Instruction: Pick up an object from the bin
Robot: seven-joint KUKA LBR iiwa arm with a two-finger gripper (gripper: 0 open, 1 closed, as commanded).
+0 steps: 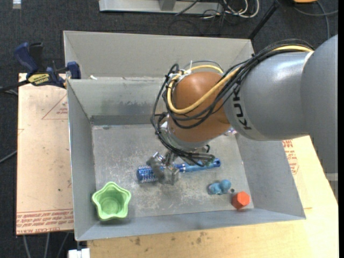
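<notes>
A green flower-shaped cup (111,201) sits in the bin's (80,144) near left corner. Mid-floor lies the ridged head of a blue brush, and the gripper (164,171) is low just right of it; whether its jaws are open or hold anything, I cannot tell. Further right lie the brush's handle (200,165), a pale blue lump (219,187) and an orange block (241,199).
</notes>
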